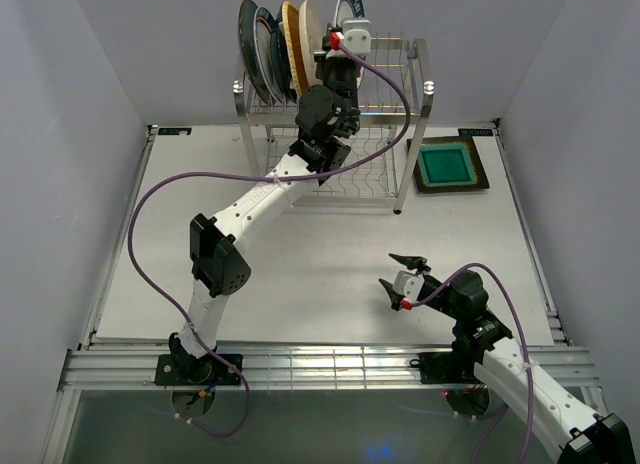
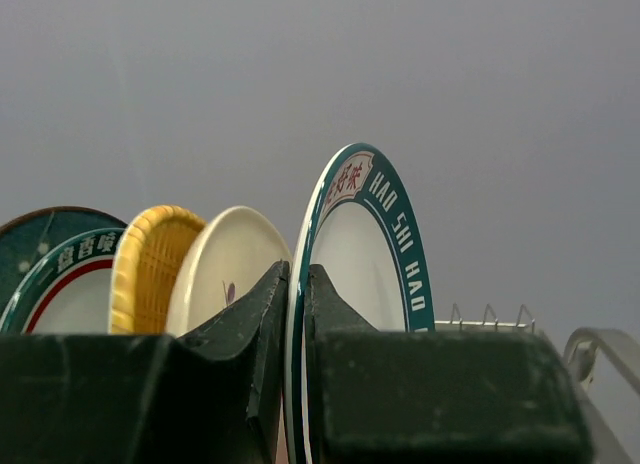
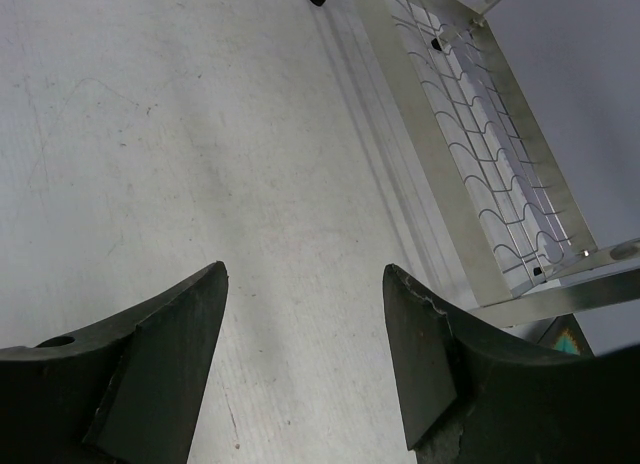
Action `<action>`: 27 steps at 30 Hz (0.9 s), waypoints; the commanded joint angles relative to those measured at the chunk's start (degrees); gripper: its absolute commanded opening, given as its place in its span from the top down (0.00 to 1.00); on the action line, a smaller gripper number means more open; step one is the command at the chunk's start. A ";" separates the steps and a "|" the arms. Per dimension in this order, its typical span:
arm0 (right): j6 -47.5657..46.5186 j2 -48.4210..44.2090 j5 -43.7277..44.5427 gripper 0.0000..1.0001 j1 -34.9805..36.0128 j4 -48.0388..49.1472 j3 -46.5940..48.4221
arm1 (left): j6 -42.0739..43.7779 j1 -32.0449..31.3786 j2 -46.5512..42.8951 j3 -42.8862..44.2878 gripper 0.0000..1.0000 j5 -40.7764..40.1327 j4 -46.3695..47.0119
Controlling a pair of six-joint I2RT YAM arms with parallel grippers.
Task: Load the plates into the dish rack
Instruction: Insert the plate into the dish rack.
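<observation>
left gripper [image 2: 297, 276] nipped tight on the near rim of the white teal-rimmed plate [image 2: 365, 254], upright over the dish rack [image 1: 426, 102]; cream plate [image 2: 230, 254] just left of its fingers; open rack prongs to the right | right gripper [image 3: 305, 284] wide apart, empty, above table [image 1: 320, 274]; green square plate [image 1: 446, 165] well ahead

The round white plate with a teal rim [image 2: 365, 264] bore white lettering on that band and red characters on a small white patch. With it were a cream round plate [image 2: 228, 264] with a faint pinkish mark, a yellow-orange woven plate [image 2: 148, 269], a second white round plate [image 2: 60, 289] banded in teal with a thin red inner line, and a dark teal speckled round plate [image 2: 35, 229] edged in brown. The square plate [image 1: 446, 165] was bright green with a dark brown rim, the wire dish rack [image 1: 424, 94] shiny silver, the table [image 1: 300, 274] pale grey-white, and the left arm [image 1: 250, 206] white with black joints and a purple cable [image 1: 133, 234].
</observation>
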 commanded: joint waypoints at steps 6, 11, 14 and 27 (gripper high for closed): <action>-0.68 0.03 0.07 0.31 -0.12 2.01 2.18 | 7.05 0.56 -2.14 0.83 1.00 2.14 8.05; -0.59 0.21 -0.02 0.31 -0.12 2.10 2.09 | 8.90 0.91 -2.41 -0.06 1.00 2.58 9.37; -0.68 0.56 -0.02 0.31 -0.12 2.10 2.26 | 8.91 1.17 -2.67 0.20 1.00 3.11 9.37; -0.77 1.00 -0.02 0.32 -0.20 1.92 2.44 | 11.89 2.49 -2.14 2.67 1.00 4.34 10.07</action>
